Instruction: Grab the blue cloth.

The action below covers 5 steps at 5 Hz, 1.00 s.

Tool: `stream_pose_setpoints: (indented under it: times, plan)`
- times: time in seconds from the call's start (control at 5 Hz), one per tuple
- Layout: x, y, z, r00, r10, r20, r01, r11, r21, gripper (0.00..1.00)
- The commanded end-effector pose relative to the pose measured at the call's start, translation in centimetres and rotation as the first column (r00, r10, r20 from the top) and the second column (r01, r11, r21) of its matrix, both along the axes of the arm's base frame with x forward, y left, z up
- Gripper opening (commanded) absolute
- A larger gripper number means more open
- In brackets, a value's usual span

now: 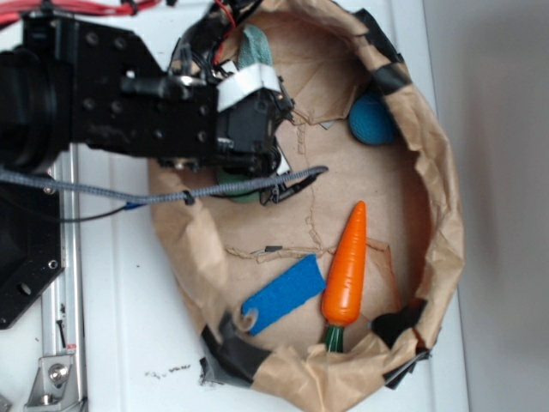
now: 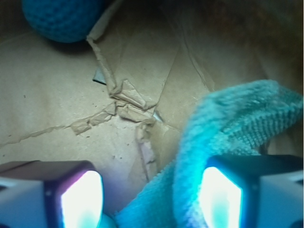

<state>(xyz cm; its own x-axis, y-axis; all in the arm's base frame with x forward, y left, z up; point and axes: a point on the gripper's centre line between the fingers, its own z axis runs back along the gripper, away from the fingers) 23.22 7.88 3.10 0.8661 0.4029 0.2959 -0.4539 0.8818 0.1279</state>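
Note:
The blue cloth (image 2: 228,123) is a pale aqua towel-like fold rising at the right of the wrist view. It lies between my fingers and drapes against the right fingertip (image 2: 221,197). My gripper (image 2: 152,192) is open, with a wide gap and brown paper showing beside the left fingertip (image 2: 80,199). In the exterior view my gripper (image 1: 256,129) hangs over the upper left of the paper bag. Only a strip of the cloth (image 1: 255,47) shows beyond it.
A crumpled brown paper bag rim (image 1: 442,215) rings everything. Inside lie a teal ball (image 1: 371,118), at top right, an orange carrot (image 1: 346,266) and a flat royal-blue piece (image 1: 283,293). A dark green round thing (image 1: 233,189) peeks from under the gripper.

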Motion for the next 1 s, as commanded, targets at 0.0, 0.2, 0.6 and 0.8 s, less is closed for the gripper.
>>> stream_pose_setpoints:
  times: [0.0,0.2,0.6,0.8]
  plan:
    - [-0.9,3.9,0.2,0.998,0.051,-0.020,-0.051,0.998,0.035,0.00]
    - [-0.8,3.4,0.9,0.999,0.034,-0.004,-0.034,0.999,0.042,0.00]
    - [-0.1,1.6,3.7,0.999,-0.009,0.042,0.004,0.992,0.123,0.00]
    - [2.2,-2.0,8.7,0.992,-0.054,0.114,0.050,0.998,0.042,0.00]
